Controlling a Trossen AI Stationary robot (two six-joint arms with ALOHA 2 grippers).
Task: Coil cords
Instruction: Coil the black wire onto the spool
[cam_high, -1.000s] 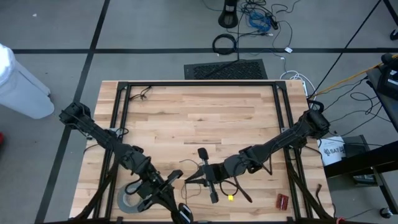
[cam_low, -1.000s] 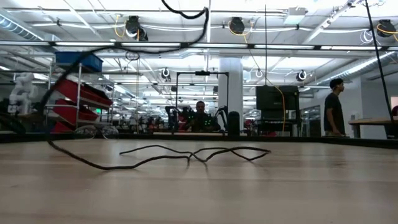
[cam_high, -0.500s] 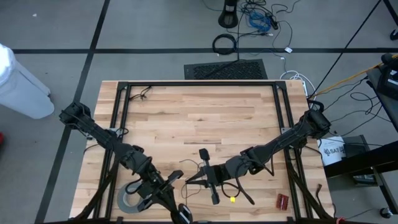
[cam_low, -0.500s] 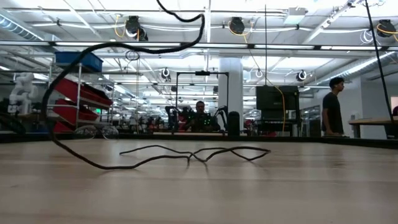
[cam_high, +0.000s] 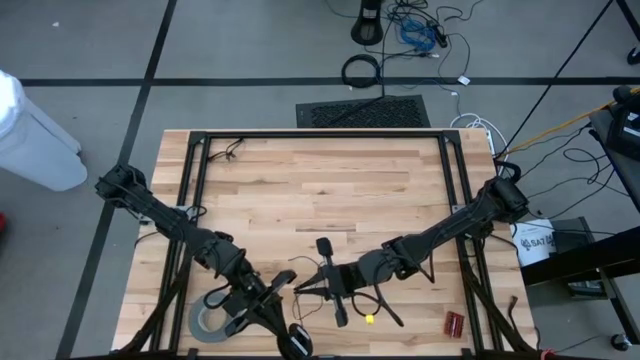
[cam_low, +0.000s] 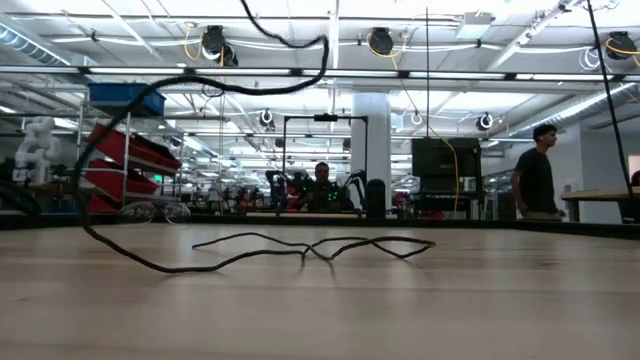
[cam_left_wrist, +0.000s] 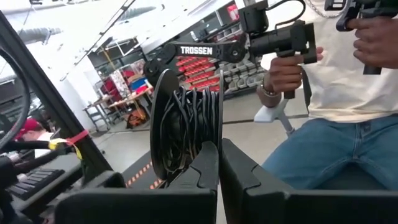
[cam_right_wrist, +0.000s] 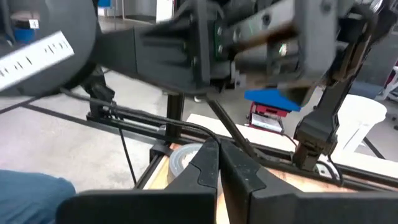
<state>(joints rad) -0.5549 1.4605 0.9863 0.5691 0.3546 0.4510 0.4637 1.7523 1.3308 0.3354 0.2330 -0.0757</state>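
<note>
Spool (cam_left_wrist: 186, 140): partly wound, pinched in left gripper (cam_left_wrist: 219, 163).
Wire (cam_low: 300, 247): loose on table (cam_high: 320, 190).
Right gripper (cam_right_wrist: 219, 162): pressed together.

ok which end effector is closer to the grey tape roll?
Left. The left end effector sits just beside the grey tape roll, near the table's front left corner. The right end effector is farther toward the table's middle, beyond the left one.
</note>
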